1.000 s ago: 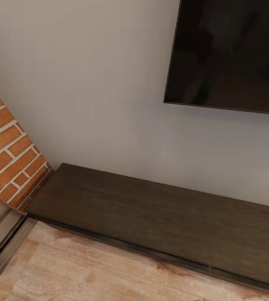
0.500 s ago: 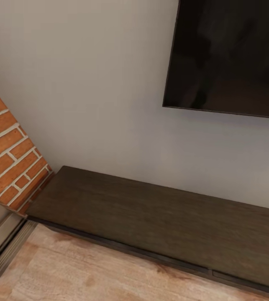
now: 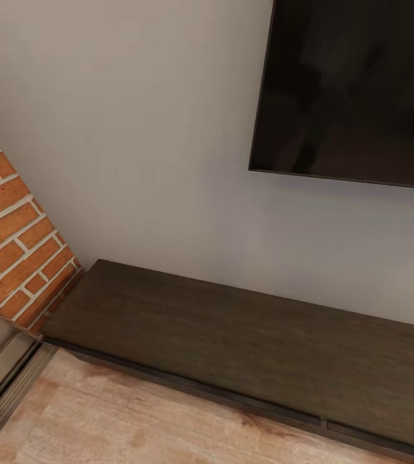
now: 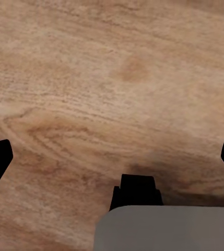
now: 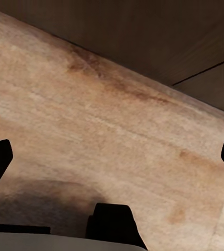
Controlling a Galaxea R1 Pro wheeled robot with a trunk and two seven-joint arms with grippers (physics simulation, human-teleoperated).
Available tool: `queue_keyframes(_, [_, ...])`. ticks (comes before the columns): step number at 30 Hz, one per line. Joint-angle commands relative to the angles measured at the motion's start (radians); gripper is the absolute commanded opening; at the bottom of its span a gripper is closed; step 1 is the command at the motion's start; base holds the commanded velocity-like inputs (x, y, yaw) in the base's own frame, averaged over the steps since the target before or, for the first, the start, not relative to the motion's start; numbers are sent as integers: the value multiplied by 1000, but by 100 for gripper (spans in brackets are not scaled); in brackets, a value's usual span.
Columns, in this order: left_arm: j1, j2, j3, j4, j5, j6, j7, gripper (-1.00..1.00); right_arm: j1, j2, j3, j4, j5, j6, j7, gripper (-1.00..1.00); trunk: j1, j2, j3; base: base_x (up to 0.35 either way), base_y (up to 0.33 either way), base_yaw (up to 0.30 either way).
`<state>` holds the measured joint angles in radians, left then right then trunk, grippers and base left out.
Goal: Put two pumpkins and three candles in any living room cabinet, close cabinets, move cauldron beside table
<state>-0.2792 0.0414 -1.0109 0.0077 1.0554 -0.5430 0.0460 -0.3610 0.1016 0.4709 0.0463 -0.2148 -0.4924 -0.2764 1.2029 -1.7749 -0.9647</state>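
The cabinet [image 3: 245, 341] is a long, low, dark-brown unit standing against the pale wall, its flat top bare and its fronts flush. Its dark front [image 5: 143, 36] also lies ahead of my right gripper [image 5: 112, 157], which hangs open over the wooden floor with nothing between its fingers. My left gripper [image 4: 112, 157] is open too, above bare floorboards. The pumpkins, candles, cauldron and table are out of view.
A large black TV screen [image 3: 348, 90] hangs on the wall above the cabinet. A red brick fireplace surround [image 3: 13, 258] with a stepped grey hearth [image 3: 7, 380] stands at the cabinet's left end. Light wooden floor [image 3: 136, 425] runs along the cabinet's front.
The whole head view has shifted slightly, so the TV and cabinet sit a little lower in the picture. Nothing in the room itself has moved.
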Motion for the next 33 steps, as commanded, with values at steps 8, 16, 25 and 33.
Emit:
queue_keyframes(8, [0, 0, 0, 0, 0, 0, 0, 100, 1, 0, 0, 1, 0, 0, 4, 100, 0, 0, 13, 0, 0, 0])
queue_keyframes(16, [0, 0, 0, 0, 0, 0, 0, 100, 7, 1, 0, 0, 1, 0, 5, 100, 0, 0, 26, 0, 0, 0])
queue_keyframes(25, [0, 0, 0, 0, 0, 0, 0, 100, 8, 3, 0, 0, 2, 0, 6, 100, 0, 0, 40, 0, 0, 0])
queue_keyframes(33, [0, 0, 0, 0, 0, 0, 0, 100, 8, 4, 0, 0, 3, -1, 5, 100, 0, 0, 53, 0, 0, 0])
